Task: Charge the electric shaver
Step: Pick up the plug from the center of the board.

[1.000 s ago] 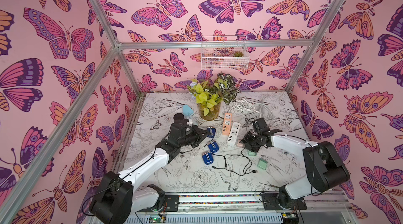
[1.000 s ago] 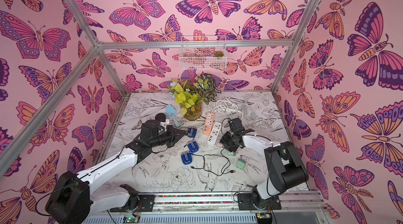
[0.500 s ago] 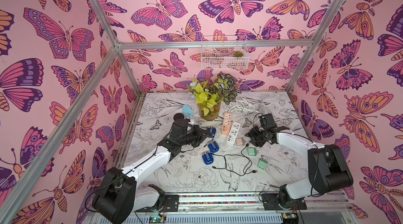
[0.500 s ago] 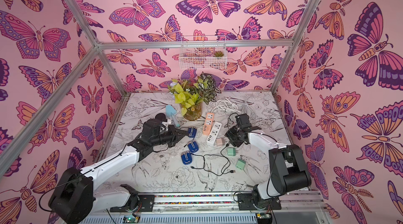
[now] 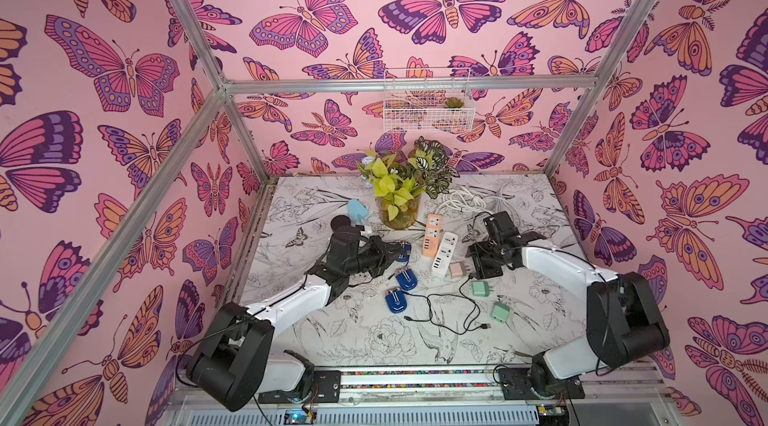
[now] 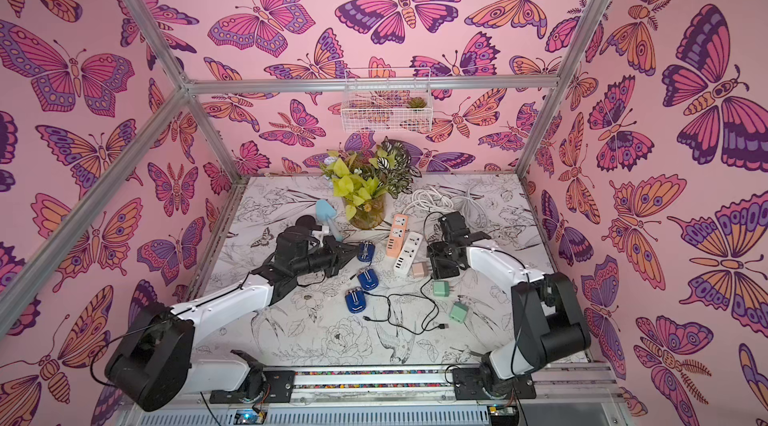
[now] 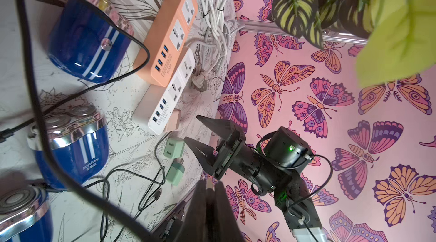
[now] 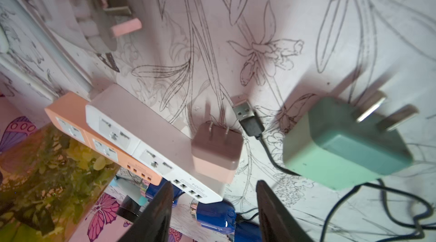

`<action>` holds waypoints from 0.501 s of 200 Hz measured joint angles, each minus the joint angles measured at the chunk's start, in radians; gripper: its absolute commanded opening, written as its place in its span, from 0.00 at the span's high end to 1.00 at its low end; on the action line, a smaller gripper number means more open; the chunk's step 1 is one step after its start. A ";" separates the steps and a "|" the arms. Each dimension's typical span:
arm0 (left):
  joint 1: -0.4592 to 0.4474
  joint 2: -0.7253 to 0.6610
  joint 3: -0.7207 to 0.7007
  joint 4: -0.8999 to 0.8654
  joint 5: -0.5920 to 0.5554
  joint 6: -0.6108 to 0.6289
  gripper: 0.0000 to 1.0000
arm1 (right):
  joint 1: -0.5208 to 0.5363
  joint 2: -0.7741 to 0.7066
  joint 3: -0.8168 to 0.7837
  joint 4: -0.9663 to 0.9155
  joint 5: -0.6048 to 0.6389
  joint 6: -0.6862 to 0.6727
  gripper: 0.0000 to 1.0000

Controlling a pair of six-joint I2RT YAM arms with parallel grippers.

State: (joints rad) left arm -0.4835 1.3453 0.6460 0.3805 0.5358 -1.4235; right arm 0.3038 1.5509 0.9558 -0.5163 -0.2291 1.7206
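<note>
Three blue electric shavers lie left of the power strips in both top views: the far shaver (image 5: 402, 248), the middle shaver (image 5: 406, 278) and the near shaver (image 5: 395, 300). A black cable (image 5: 440, 312) trails from the near one, its USB plug (image 8: 245, 113) loose on the table. My left gripper (image 5: 392, 255) is shut, its tips beside the far shaver. My right gripper (image 8: 213, 189) is open and empty above the pink adapter (image 8: 215, 153), which lies prongs to the right against the white power strip (image 8: 141, 139). A green adapter (image 8: 342, 144) lies next to it.
An orange power strip (image 5: 431, 233) lies against the white one. A vase of leaves (image 5: 399, 212) stands behind them, with coiled white cords (image 5: 469, 197) to its right. A second green adapter (image 5: 500, 312) sits nearer the front. A light blue object (image 5: 358, 210) lies at the back left.
My right gripper has risen a little over the adapters and opened wider. The pink adapter stays by the white strip. The left arm has barely moved.
</note>
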 measured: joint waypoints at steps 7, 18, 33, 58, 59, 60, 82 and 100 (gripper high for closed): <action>0.000 0.000 0.000 0.005 0.000 -0.002 1.00 | 0.000 0.021 0.017 -0.005 -0.002 0.015 0.38; 0.001 0.000 0.000 0.013 0.000 -0.003 1.00 | 0.000 0.051 0.031 -0.007 -0.005 0.037 0.37; 0.001 0.000 -0.001 0.018 0.000 -0.003 1.00 | 0.000 0.093 0.042 -0.013 -0.015 0.054 0.36; 0.001 0.000 -0.006 0.021 0.000 -0.003 1.00 | 0.000 0.159 0.070 -0.026 -0.042 0.071 0.36; 0.001 0.000 -0.006 0.021 0.000 -0.003 1.00 | 0.001 0.163 0.071 -0.026 -0.044 0.071 0.36; 0.001 0.000 -0.006 0.021 0.000 -0.003 1.00 | 0.001 0.165 0.072 -0.026 -0.045 0.071 0.36; 0.001 0.000 -0.007 0.024 0.000 -0.003 1.00 | 0.005 0.200 0.082 -0.021 -0.062 0.086 0.36; 0.001 0.000 -0.008 0.024 0.000 -0.003 1.00 | 0.006 0.222 0.098 -0.023 -0.074 0.087 0.38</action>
State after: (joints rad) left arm -0.4824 1.3453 0.6380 0.4049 0.5358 -1.4269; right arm 0.3096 1.7733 1.0542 -0.5392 -0.3031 1.8076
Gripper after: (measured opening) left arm 0.086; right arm 0.632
